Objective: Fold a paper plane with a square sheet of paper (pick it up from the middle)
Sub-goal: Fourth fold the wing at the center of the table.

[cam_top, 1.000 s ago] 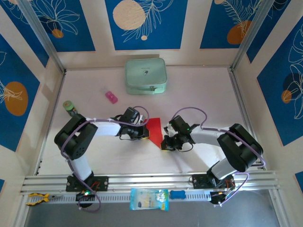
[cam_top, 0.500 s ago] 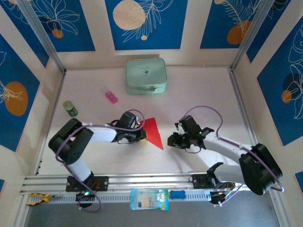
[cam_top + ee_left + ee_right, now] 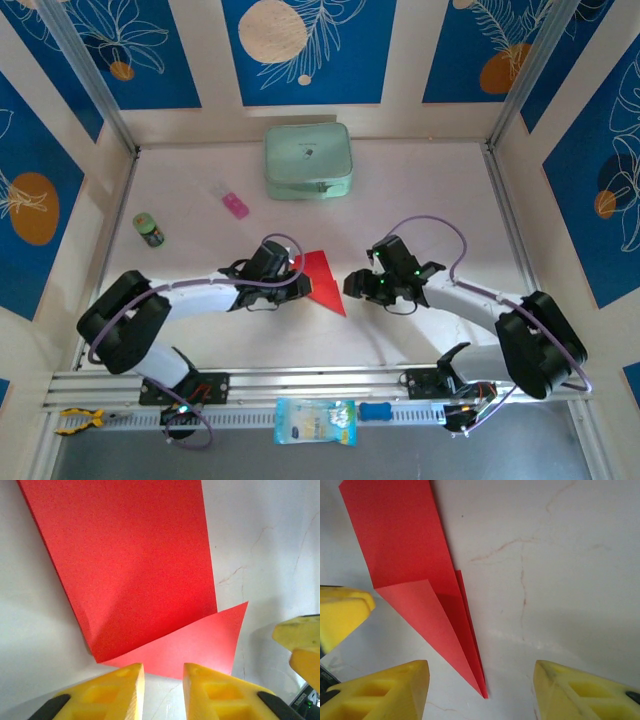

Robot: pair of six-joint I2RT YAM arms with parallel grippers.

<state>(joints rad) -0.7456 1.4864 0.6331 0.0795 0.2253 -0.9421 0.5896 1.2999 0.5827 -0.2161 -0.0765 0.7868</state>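
The square sheet of paper [image 3: 322,279] is bright red and lies flat on the table, folded into a narrow dart with a sharp nose [image 3: 483,694] toward the near right. Its layered folds [image 3: 135,565] and a lighter lower flap [image 3: 200,645] face the left wrist camera. My left gripper [image 3: 297,283] sits just left of it, jaws a little open and holding nothing [image 3: 163,672]. My right gripper [image 3: 352,288] is just right of the nose, jaws wide open either side of the tip [image 3: 481,667], not touching it.
A pale green case [image 3: 308,160] stands at the back centre, with a small pink block [image 3: 235,205] and a green can [image 3: 149,229] to its left. A blue-white packet [image 3: 315,420] and yellow clamp [image 3: 78,420] lie on the front rail.
Both grippers were shut at the paper's sides a second ago and have now opened. The right gripper swung away to the right, then came back near the nose. The paper lies released.
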